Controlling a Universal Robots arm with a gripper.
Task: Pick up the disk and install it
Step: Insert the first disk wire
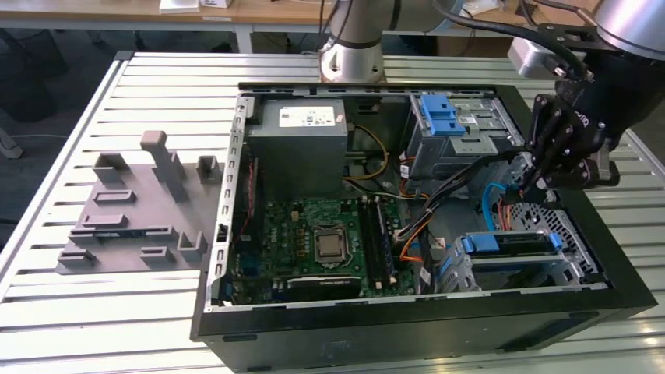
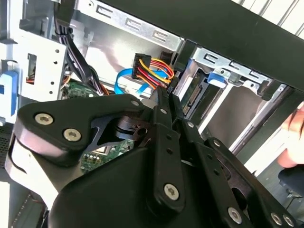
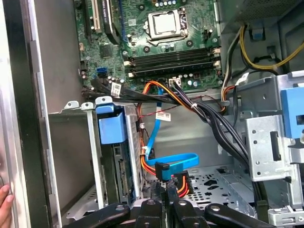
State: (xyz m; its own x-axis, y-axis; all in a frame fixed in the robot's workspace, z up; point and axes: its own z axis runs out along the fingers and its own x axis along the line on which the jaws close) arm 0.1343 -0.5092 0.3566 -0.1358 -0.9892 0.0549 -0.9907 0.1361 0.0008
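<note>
Inside the open case, hand: the hand [image 1: 532,185] hung low over the front bay floor at the exterior view's right, fingers drawn together; couldn't tell if anything was clamped between them.
Hand tips: in the first wrist view the hand [image 3: 166,209] pointed at a blue data cable [image 3: 176,163] and a bunch of coloured power wires [image 2: 151,71], close up to them; couldn't tell if touching.
Disk: the disk [image 1: 509,245] sat in the lower bay near the case front, blue bracket facing out, just beside the hand but apart from it. In the first wrist view the disk [image 3: 113,124] stood edge-on between the bay's metal walls.
Disk handling (judged): rigid, dense for its size, smooth metal faces likely slippery, shock-sensitive. Best taken by the long side edges or blue rails, off the label face and connector end.
Person: fingertips [image 3: 4,202] at the case rim.
Farther in: motherboard [image 1: 311,234], then upper drive cage [image 1: 457,132] and power supply [image 1: 296,136].
Case: computer case [image 1: 416,343] lay on its side on the desk [image 1: 104,312].
Far side: grey fixture [image 1: 135,210] on the desk, well apart.
</note>
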